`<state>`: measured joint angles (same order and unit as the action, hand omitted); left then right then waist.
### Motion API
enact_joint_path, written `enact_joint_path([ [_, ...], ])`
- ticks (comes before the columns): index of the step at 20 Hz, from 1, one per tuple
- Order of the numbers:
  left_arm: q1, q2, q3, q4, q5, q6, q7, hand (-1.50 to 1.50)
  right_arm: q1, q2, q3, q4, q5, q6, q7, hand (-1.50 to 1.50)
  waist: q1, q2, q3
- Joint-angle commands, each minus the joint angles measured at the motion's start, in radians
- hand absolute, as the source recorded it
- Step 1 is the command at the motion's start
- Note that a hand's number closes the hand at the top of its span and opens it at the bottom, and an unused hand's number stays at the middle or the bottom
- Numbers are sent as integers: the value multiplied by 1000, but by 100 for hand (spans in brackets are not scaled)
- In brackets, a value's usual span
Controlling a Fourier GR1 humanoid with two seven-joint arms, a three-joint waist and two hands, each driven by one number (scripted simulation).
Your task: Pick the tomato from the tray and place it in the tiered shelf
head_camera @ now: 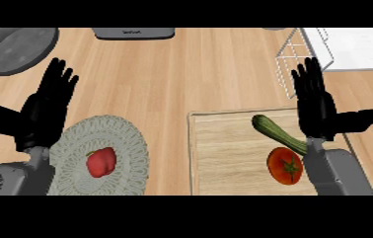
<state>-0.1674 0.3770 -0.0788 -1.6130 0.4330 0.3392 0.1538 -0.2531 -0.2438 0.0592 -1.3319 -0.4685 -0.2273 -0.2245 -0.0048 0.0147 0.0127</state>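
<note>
A red tomato with a green stem lies on the wooden tray at the lower right, next to a green cucumber. My right hand is open with fingers straight, above the tray's right side, just up and right of the tomato; its forearm covers the tray's right edge. The white wire tiered shelf stands at the upper right, beyond that hand's fingertips. My left hand is open at the far left, fingers up.
A red pepper lies on a round woven mat at the lower left. A dark round pan sits at the upper left, a grey appliance at the top edge. Bare wood counter fills the middle.
</note>
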Motion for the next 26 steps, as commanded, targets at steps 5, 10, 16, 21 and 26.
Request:
enact_joint_path([
  [5, 16, 69, -29, -11, -118, 3, -42, 0, -102, -131, 274, -208, 86, 404, 2, 150, 41, -37, -14],
  [10, 69, 27, -71, 2, -182, 35, -81, 0, -24, -198, 188, -278, -114, 572, 43, -150, 2, -17, -12],
  [16, 127, 20, -77, -47, -191, 40, -81, 0, 54, -476, 49, -340, -185, 935, -92, -150, -4, -22, -12],
  [21, 81, 46, -45, -37, -190, 43, -38, 0, 39, -668, -10, -479, 16, 1024, -106, -150, -32, -26, -12],
  [26, 82, 27, -30, 13, -179, 27, -78, 0, 40, -730, -57, -685, 247, 956, -69, -150, -42, -25, -13],
])
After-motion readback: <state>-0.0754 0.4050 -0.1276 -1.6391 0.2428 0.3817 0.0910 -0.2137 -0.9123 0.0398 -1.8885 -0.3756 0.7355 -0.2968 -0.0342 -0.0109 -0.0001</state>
